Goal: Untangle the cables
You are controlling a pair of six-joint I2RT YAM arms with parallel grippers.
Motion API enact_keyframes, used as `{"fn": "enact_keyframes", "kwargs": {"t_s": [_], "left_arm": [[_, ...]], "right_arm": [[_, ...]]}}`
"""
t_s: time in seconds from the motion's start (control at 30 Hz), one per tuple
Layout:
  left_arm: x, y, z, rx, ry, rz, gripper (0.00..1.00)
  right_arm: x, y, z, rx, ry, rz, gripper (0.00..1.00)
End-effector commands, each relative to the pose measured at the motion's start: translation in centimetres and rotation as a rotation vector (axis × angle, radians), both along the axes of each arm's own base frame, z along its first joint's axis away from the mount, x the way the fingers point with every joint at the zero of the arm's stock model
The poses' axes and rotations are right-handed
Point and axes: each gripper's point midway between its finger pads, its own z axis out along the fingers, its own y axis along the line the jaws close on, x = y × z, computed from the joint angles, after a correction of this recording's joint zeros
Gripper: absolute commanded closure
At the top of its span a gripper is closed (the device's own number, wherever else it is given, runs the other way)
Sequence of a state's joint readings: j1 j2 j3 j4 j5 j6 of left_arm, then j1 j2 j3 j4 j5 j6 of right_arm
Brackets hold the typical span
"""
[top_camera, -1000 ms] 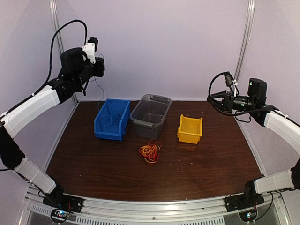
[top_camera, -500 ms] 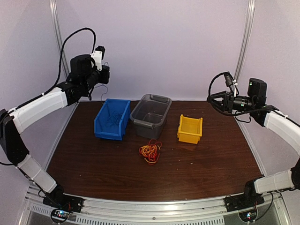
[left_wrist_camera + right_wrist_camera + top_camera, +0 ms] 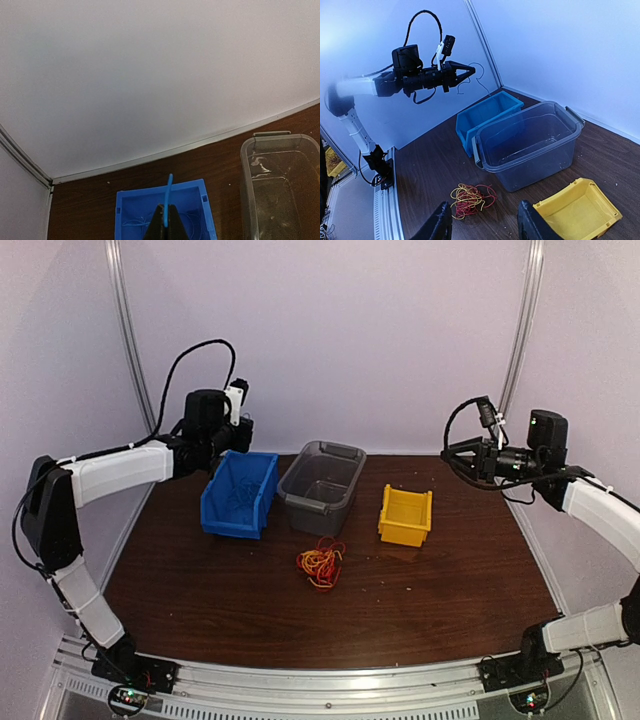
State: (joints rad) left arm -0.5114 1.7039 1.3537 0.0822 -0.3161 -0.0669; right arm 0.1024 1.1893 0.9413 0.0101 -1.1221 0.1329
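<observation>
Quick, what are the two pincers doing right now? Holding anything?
Left pincer: closed on a thin blue cable.
Right pincer: open, holding nothing.

The cables at the centre of the top view are a tangle of red and yellow-orange. At the bottom of the left wrist view, a blue cable shows between the black left fingers. Across the middle, from left to right, are a blue bin, a smoky grey see-through bin and a yellow bin. The worktop is dark brown with a wood grain. The arms are white with black joints, and the walls are pale lilac. The right fingers are black.
</observation>
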Motion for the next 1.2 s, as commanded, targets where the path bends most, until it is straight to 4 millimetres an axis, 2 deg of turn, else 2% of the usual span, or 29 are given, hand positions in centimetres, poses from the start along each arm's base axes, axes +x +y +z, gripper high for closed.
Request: {"fn": "enact_keyframes", "kwargs": {"t_s": [0.0,0.2,0.27,0.33,0.4,0.57,0.67,0.77,0.9,1.0,1.07,1.17], "left_arm": [[0.0,0.1,-0.2,-0.069,-0.018,0.009,1.0],[0.0,-0.2,-3.7,-0.074,0.053,0.003,0.99],[0.4,-0.5,-4.8,-0.071,0.087,0.001,0.79],[0.9,-0.8,-5.7,-0.063,0.108,0.005,0.66],[1.3,-0.9,-5.9,-0.064,0.115,0.001,0.6],[2.0,-0.5,-5.2,-0.073,0.11,0.006,0.55],[1.2,0.0,-4.8,-0.086,0.113,0.019,0.52],[-0.8,0.6,-3.4,-0.148,0.092,0.005,0.47],[-4.8,0.3,-1.4,-0.223,0.045,-0.109,0.4],[-8.0,1.0,-0.3,-0.285,0.007,-0.122,0.24],[-10.3,0.3,-0.8,-0.271,0.007,-0.174,0.2],[-14.3,-2.0,-0.7,-0.236,-0.017,-0.278,0.2]], "right_arm": [[-0.2,0.0,0.3,-0.01,-0.027,-0.005,0.54],[0.0,0.0,0.0,-0.008,-0.018,-0.006,0.54],[0.1,0.1,-0.1,-0.006,-0.018,-0.005,0.54],[0.0,0.1,-0.1,-0.006,-0.017,-0.004,0.54],[0.0,0.1,-0.1,-0.006,-0.015,-0.004,0.54],[-0.2,0.0,0.0,-0.013,-0.025,-0.011,0.54],[-0.3,-0.1,-0.2,-0.021,-0.034,-0.017,0.53],[-0.3,-0.3,-0.5,-0.037,-0.046,-0.026,0.53],[-0.2,-0.3,-1.6,-0.082,-0.068,-0.026,0.53],[0.1,-0.4,-3.2,-0.194,-0.104,-0.018,0.53],[0.0,-0.2,-4.5,-0.272,-0.119,0.004,0.55],[-0.6,1.0,-6.8,-0.401,-0.16,0.062,0.59]]}}
